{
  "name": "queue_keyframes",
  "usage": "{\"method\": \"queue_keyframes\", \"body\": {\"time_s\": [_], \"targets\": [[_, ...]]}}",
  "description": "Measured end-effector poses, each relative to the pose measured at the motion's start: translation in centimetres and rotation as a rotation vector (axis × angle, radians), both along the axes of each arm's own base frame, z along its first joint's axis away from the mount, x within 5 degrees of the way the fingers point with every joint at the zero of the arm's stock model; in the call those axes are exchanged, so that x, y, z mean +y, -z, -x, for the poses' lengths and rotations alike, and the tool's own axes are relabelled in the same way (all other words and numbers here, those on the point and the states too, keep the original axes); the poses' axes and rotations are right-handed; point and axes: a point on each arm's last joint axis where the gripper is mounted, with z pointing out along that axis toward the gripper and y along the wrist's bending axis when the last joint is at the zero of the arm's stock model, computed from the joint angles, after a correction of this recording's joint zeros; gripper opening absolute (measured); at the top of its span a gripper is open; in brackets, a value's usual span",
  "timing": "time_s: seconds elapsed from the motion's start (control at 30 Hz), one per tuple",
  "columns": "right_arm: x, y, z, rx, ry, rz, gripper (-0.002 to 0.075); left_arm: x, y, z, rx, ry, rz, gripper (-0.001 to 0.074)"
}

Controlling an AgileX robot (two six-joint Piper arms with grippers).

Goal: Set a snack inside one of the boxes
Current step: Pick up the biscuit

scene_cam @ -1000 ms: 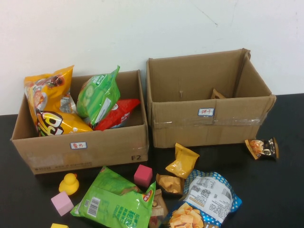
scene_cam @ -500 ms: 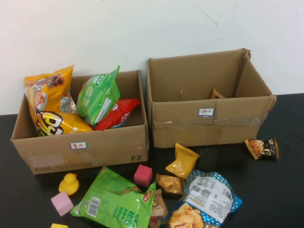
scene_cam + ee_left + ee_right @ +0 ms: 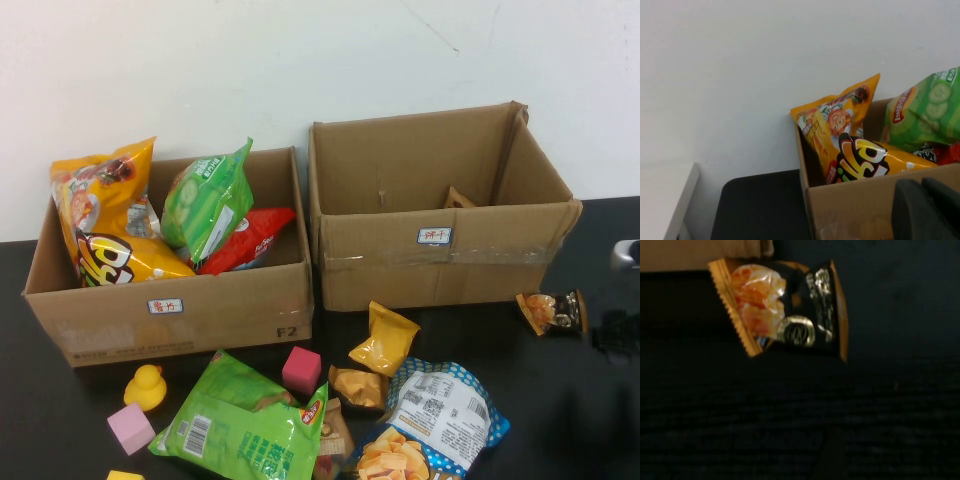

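Observation:
A small black-and-orange snack packet [image 3: 551,311] lies on the black table in front of the right box [image 3: 440,250]. It also shows in the right wrist view [image 3: 785,310]. My right gripper [image 3: 610,338] shows at the right edge of the high view, just right of that packet and above the table. My left gripper [image 3: 921,186] is shut and empty, well back from the left box [image 3: 860,205], and is out of the high view. The left box [image 3: 170,310] holds orange bags [image 3: 105,215], a green bag [image 3: 207,200] and a red bag [image 3: 248,240].
On the table in front of the boxes lie a yellow packet [image 3: 384,339], a brown packet [image 3: 358,387], a blue chips bag [image 3: 432,420] and a large green bag [image 3: 243,420]. A yellow duck [image 3: 146,386], a pink cube [image 3: 130,428] and a magenta cube [image 3: 301,370] lie nearby.
My right arm has come into the high view at the right edge, next to the black-and-orange packet. The snacks and boxes have not moved.

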Motion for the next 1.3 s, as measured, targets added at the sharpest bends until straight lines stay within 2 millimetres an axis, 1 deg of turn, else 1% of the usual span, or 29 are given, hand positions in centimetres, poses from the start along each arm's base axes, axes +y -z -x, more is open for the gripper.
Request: {"method": "queue_keyframes", "body": {"time_s": [0.13, 0.33, 0.43, 0.53, 0.63, 0.8, 0.9, 1.03, 1.17, 1.3], "targets": [[0.0, 0.9, -1.2, 0.002, 0.003, -0.003, 0.0562, 0.0, 0.0, 0.0, 0.000, 0.000, 0.000, -0.0002], [0.2, 0.0, -2.9, -0.113, 0.000, -0.020, 0.0554, 0.0, 0.0, 0.0, 0.000, 0.000, 0.000, -0.0002], [0.3, 0.3, -3.8, -0.134, 0.002, -0.035, 0.0529, 0.0, 0.0, 0.0, 0.000, 0.000, 0.000, -0.0002], [0.5, 1.4, -4.1, -0.119, -0.009, -0.051, 0.0501, 0.0, 0.0, 0.0, 0.000, 0.000, 0.000, -0.0002], [0.7, 2.1, -4.1, -0.110, -0.039, -0.057, 0.0491, 0.0, 0.0, 0.0, 0.000, 0.000, 0.000, -0.0002], [1.2, 1.6, -4.7, -0.194, -0.097, -0.089, 0.0489, 0.0, 0.0, 0.0, 0.000, 0.000, 0.000, -0.0002], [1.4, 1.5, -5.3, -0.216, -0.113, -0.092, 0.0489, 0.0, 0.0, 0.0, 0.000, 0.000, 0.000, -0.0002], [1.3, 2.7, -6.0, -0.178, -0.108, -0.079, 0.0488, 0.0, 0.0, -0.1, 0.008, 0.000, 0.000, -0.0002], [1.3, 4.1, -6.1, -0.137, -0.074, -0.098, 0.0488, 0.0, 0.1, -0.3, 0.020, 0.000, 0.000, -0.0002], [1.5, 4.7, -6.2, -0.132, -0.053, -0.143, 0.0474, 0.0, 0.5, -0.4, 0.033, 0.000, 0.001, -0.0002]]}}
